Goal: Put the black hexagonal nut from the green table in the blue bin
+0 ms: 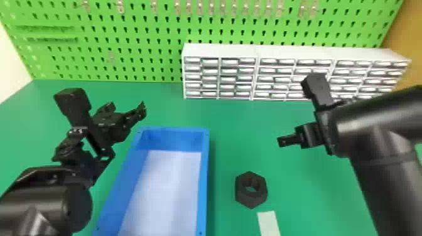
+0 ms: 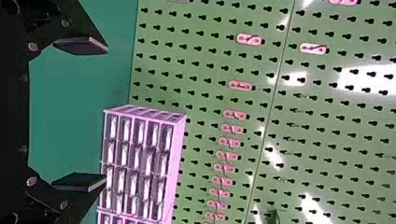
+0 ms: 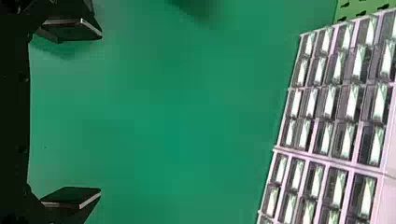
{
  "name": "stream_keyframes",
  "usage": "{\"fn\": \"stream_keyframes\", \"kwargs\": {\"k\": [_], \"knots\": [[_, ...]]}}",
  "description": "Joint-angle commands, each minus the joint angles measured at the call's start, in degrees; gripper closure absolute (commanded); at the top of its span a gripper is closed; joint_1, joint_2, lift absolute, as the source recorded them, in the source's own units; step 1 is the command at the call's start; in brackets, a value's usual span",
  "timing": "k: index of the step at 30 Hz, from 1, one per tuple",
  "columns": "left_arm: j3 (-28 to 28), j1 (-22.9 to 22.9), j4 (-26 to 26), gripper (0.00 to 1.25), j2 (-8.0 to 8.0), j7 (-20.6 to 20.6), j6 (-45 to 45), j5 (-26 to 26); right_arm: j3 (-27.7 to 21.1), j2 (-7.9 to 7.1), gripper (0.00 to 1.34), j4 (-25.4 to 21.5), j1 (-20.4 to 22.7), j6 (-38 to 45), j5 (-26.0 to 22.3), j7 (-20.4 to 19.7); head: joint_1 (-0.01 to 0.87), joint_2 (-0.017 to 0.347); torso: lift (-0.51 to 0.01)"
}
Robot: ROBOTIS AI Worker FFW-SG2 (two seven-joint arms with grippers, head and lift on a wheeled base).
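Observation:
The black hexagonal nut (image 1: 251, 190) lies flat on the green table (image 1: 238, 131), to the right of the blue bin (image 1: 205, 175), whose pale floor holds nothing in the part that shows. My left gripper (image 1: 127, 116) is above the table by the bin's back left corner; in the left wrist view the left gripper (image 2: 107, 114) is open with nothing between its fingers. On the right, my right gripper (image 1: 284, 141) is held above the table, farther back than the nut and to its right. The right wrist view shows the right gripper (image 3: 101, 114) open, its two fingers wide apart.
A white drawer cabinet (image 1: 219, 50) stands at the table's back right, before a green pegboard (image 1: 132, 40). A pale strip (image 1: 268, 223) lies on the table in front of the nut, near the bottom edge of the head view.

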Motion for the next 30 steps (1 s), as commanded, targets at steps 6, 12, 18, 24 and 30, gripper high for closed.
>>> {"fn": "stream_keyframes", "kwargs": {"k": [6, 12, 18, 24, 30], "knots": [[0.0, -0.1, 0.0, 0.29, 0.0, 0.0, 0.0, -0.1, 2.1, -0.78, 0.12, 0.3, -0.4, 0.2, -0.9, 0.0, 0.666, 0.032, -0.1], [0.0, -0.1, 0.0, 0.29, 0.0, 0.0, 0.0, -0.1, 0.4, -0.95, 0.11, -0.2, 1.2, 0.2, -3.9, 0.0, 0.666, 0.032, -0.1], [0.1, -0.1, 0.0, 0.29, 0.0, 0.0, 0.0, -0.1, -1.8, -0.16, 0.11, -2.6, 3.7, 0.2, -3.7, 0.0, 0.666, 0.032, -0.1], [0.0, -0.1, 0.0, 0.29, 0.0, 0.0, 0.0, -0.1, -3.1, 1.51, 0.11, -4.5, 5.8, 0.2, -2.8, 0.0, 0.666, 0.032, -0.1], [-0.1, -0.2, 0.0, 0.29, 0.0, 0.0, 0.0, -0.1, -2.0, 2.21, 0.11, -5.8, 7.6, 0.2, -2.8, 0.0, 0.666, 0.032, -0.1]]}}
